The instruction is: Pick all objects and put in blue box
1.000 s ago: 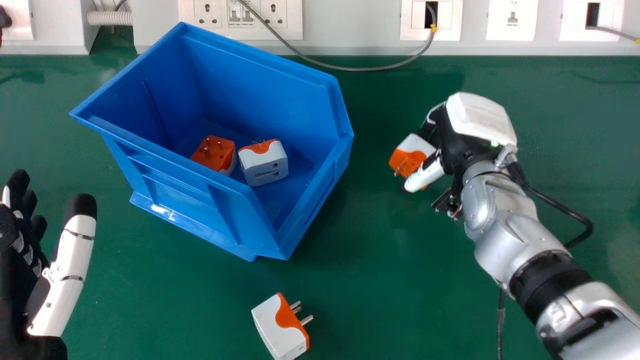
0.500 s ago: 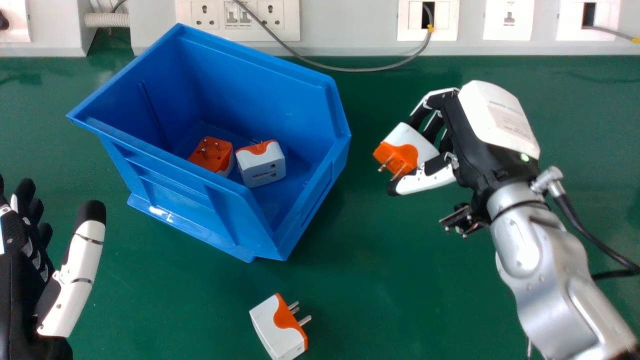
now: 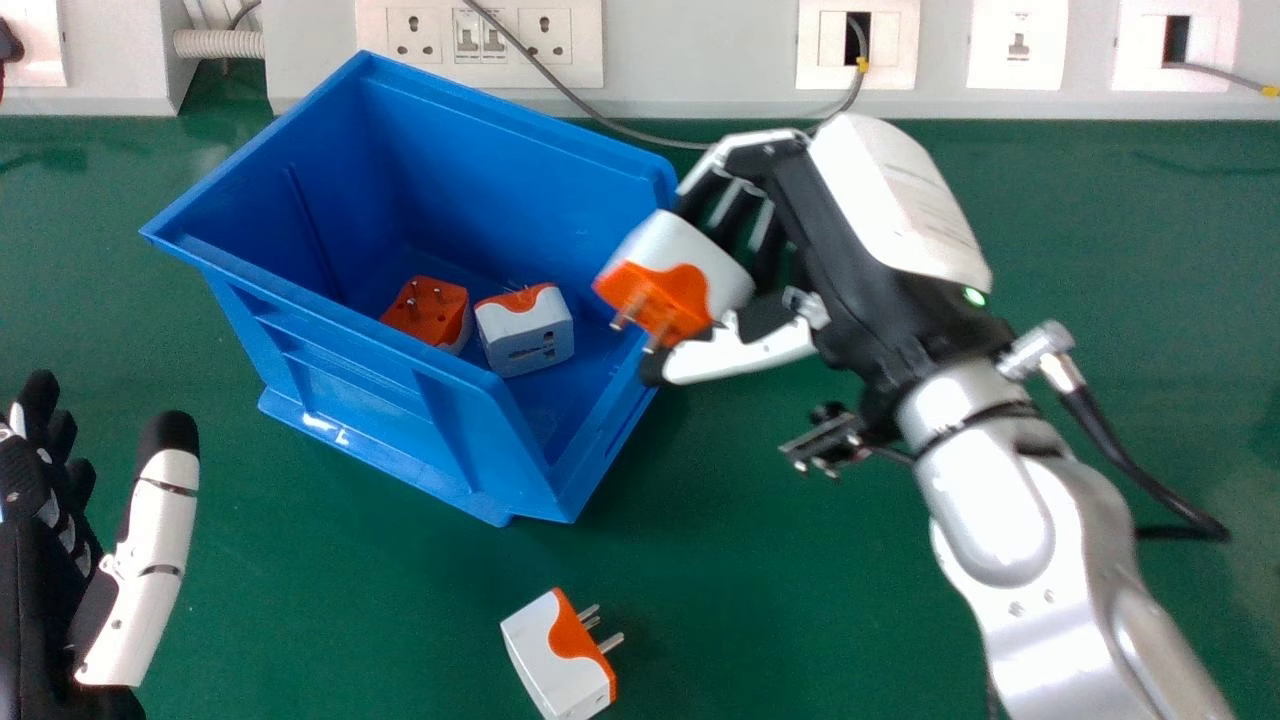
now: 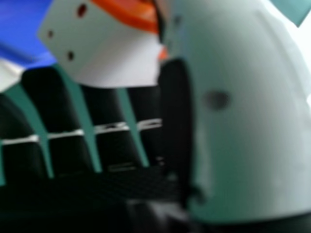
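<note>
One adapter (image 3: 680, 285) is pinched in my right hand (image 3: 860, 240), seemingly over the right rim of the blue box (image 3: 360, 390); its opening lies leftward, so I should carry left. A loose adapter (image 3: 560, 655) lies toward the near edge of the table (image 3: 800, 600), right of my open left hand (image 3: 145, 560).

Green work surface (image 3: 330, 590), smooth and faintly glossy, meets a pale wall panel (image 3: 700, 60) along its far edge. The panel carries sockets (image 3: 548, 36), switches (image 3: 480, 36) and white faceplates (image 3: 1016, 70); a grey cable (image 3: 545, 66) droops across it, and a ribbed conduit (image 3: 220, 44) runs at the left.
</note>
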